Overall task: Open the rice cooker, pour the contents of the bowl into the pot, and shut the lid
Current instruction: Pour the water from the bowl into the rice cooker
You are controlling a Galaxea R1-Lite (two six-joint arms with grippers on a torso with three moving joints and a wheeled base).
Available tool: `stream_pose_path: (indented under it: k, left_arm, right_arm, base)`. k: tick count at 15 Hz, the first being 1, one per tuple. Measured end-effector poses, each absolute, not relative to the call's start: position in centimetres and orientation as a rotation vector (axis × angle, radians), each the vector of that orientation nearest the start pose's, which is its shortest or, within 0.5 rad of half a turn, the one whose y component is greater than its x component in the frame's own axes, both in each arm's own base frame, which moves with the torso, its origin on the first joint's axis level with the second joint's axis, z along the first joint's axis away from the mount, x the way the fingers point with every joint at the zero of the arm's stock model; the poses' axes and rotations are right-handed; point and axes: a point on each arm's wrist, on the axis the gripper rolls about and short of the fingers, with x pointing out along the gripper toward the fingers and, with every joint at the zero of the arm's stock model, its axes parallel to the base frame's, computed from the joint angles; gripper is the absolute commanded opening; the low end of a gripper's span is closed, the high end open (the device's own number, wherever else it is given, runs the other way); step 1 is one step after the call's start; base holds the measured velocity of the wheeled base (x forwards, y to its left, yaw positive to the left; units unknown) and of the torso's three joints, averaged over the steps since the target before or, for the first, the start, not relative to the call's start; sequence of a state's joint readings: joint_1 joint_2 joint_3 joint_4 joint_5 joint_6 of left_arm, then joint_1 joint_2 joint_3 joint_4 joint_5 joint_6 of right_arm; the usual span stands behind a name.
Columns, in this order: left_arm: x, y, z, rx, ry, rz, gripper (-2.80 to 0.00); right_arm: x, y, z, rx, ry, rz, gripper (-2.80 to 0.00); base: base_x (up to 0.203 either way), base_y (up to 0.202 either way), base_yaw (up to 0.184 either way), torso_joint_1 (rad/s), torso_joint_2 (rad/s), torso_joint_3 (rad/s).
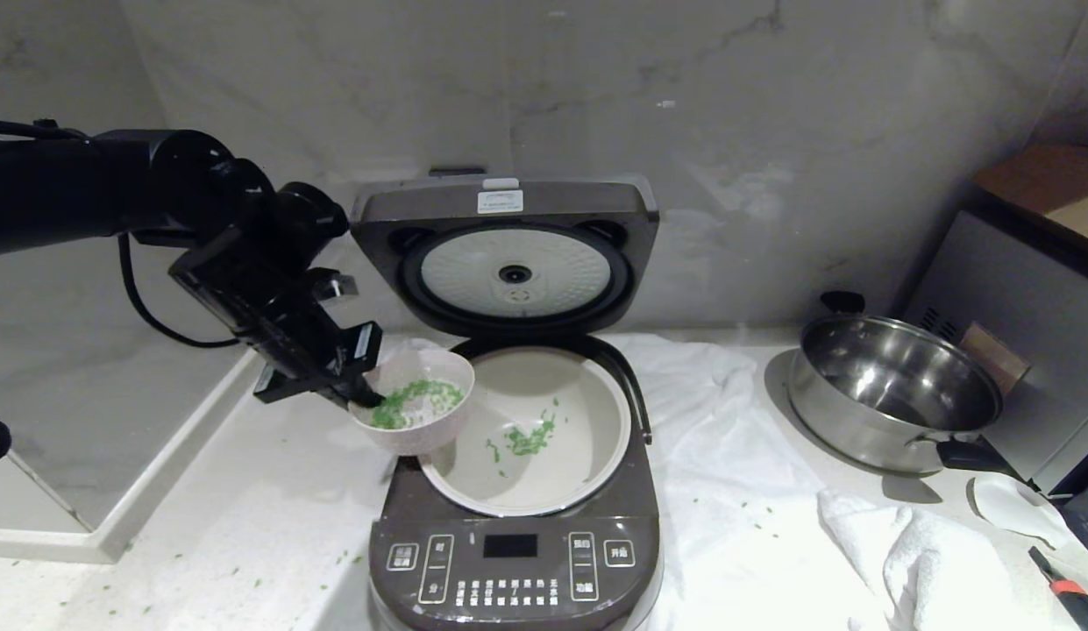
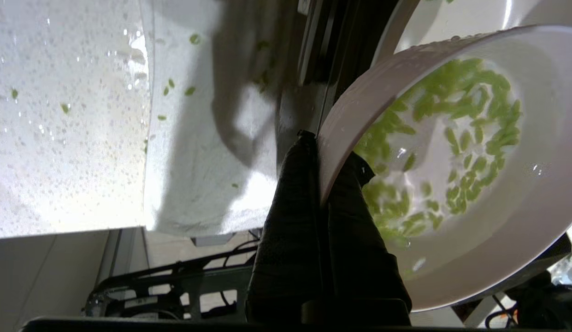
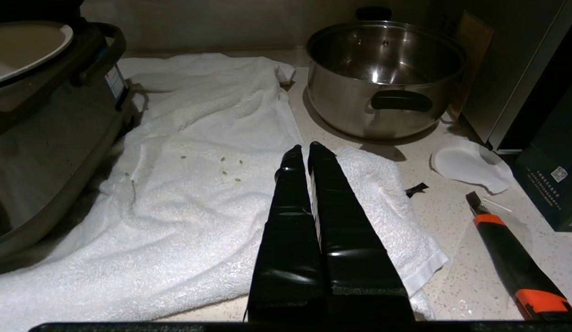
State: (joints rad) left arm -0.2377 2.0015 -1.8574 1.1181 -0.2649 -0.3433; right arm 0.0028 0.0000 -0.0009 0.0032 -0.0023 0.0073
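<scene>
Desk point(image 1: 245, 526) w/ white towel point(image 1: 728, 456) under rice cooker point(image 1: 517, 561) — lid point(image 1: 508, 254) swung up, pot point(image 1: 544, 412) exposed w/ a few green bits inside. Steel pan point(image 1: 894, 386) off to the right. Bowl point(image 1: 416, 403) tilted over pot's left rim, contents point(image 1: 412, 399) mostly in it — rim pinched by left hand point(image 1: 368, 396). Right hand point(image 3: 306, 152) pressed together, empty, above towel.

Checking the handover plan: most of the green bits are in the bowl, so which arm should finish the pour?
Left. Its pincer is shut on the bowl rim at the pot edge; the right pincer hangs shut over the towel.
</scene>
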Motion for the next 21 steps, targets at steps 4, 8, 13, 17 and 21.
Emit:
stream_pose_path:
  k: [4, 8, 13, 17, 21]
  left_arm:
    - [31.3, -8.3, 22.6, -0.316, 1.363, -0.216, -2.80]
    - [30.2, -8.4, 22.9, -0.334, 1.378, -0.230, -2.80]
    - [30.1, -10.2, 23.7, -0.372, 1.353, -0.239, -2.80]
    - [30.7, -11.3, 23.4, -0.398, 1.330, -0.241, -2.80]
    - [31.7, -11.7, 22.5, -0.430, 1.289, -0.232, -2.80]
  right_arm:
    - [-2.3, 0.0, 7.6, 0.007, 0.002, 0.000, -2.80]
    - [-2.3, 0.0, 7.6, 0.008, 0.002, 0.000, -2.80]
    - [-2.3, 0.0, 7.5, 0.008, 0.002, 0.000, -2.80]
    - [-2.3, 0.0, 7.5, 0.008, 0.002, 0.000, -2.80]
    - [-2.3, 0.0, 7.5, 0.008, 0.002, 0.000, -2.80]
  base:
    - [0.000, 0.000, 0.000, 0.000, 0.00, 0.000]
    - [0.000, 0.000, 0.000, 0.000, 0.00, 0.000]
    - [0.000, 0.000, 0.000, 0.000, 0.00, 0.000]
    - [0.000, 0.000, 0.000, 0.000, 0.00, 0.000]
    - [0.000, 0.000, 0.000, 0.000, 0.00, 0.000]
